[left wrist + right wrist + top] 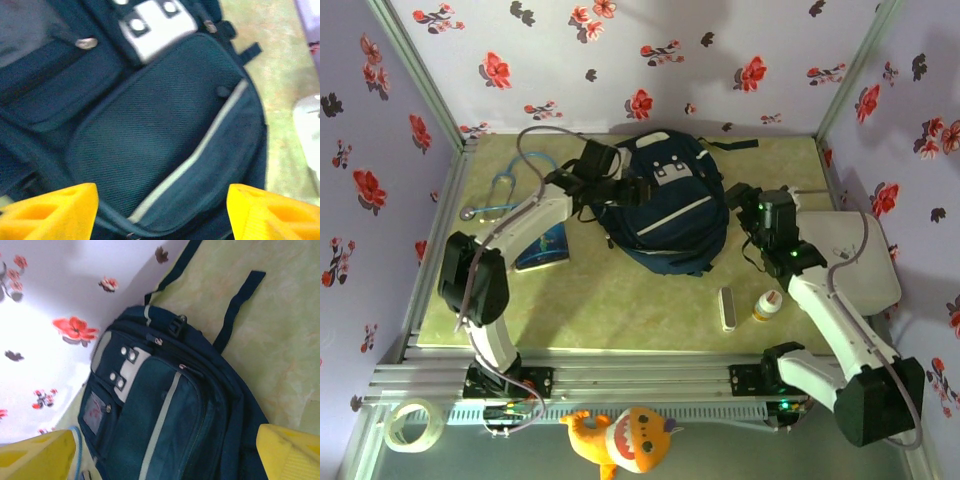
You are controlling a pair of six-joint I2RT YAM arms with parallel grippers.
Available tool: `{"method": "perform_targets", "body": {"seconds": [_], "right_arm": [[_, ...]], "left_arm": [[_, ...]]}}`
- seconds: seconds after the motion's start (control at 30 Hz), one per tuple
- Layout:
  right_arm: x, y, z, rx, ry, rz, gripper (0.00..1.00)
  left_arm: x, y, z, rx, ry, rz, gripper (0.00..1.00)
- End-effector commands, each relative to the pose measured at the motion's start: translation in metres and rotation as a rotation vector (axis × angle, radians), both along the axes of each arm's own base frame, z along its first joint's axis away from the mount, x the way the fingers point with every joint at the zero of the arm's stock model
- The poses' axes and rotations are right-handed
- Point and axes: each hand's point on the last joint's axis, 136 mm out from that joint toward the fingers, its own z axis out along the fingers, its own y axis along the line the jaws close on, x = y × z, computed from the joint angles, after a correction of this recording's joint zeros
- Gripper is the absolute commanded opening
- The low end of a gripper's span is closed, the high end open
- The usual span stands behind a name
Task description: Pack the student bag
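On the greenish counter point(620, 310), far left: a stethoscope point(503, 198), with a blue book point(542, 248) near it. At right, a white rounded case point(865, 265). Near its front, a slim white stick point(727, 308) just beside a small yellowish bottle point(767, 306). Off the near edge, a tape roll point(412, 425) and an orange plush toy point(625, 442).

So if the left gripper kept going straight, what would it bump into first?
Probably the student bag: its front pocket sits straight ahead between the open fingers of the left gripper. How near is unclear.
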Motion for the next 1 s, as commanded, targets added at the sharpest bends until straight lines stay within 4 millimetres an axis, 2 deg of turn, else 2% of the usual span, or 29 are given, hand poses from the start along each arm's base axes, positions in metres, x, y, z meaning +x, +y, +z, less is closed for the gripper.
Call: {"method": "perform_targets", "body": {"seconds": [0.0, 0.27, 0.43, 0.63, 0.77, 0.97], "right_arm": [[0.003, 0.018, 0.001, -0.024, 0.013, 0.111, 0.94], [0.017, 0.053, -0.014, 0.005, 0.033, 0.213, 0.99], [0.024, 0.075, -0.018, -0.004, 0.054, 0.265, 0.99], [0.027, 0.092, -0.023, -0.010, 0.078, 0.300, 0.99], [0.027, 0.099, -0.025, -0.005, 0.087, 0.319, 0.99], [0.026, 0.105, -0.029, 0.004, 0.098, 0.329, 0.99]], "left_arm": [[0.003, 0.047, 0.001, 0.013, -0.005, 0.149, 0.76], [-0.011, 0.154, -0.038, -0.030, 0.072, 0.441, 0.97], [-0.015, 0.197, -0.068, 0.002, 0.141, 0.552, 1.00], [-0.007, 0.211, -0.088, 0.066, 0.190, 0.546, 1.00], [0.003, 0.211, -0.094, 0.131, 0.231, 0.484, 1.00], [0.011, 0.201, -0.127, 0.145, 0.340, 0.427, 1.00]]}}
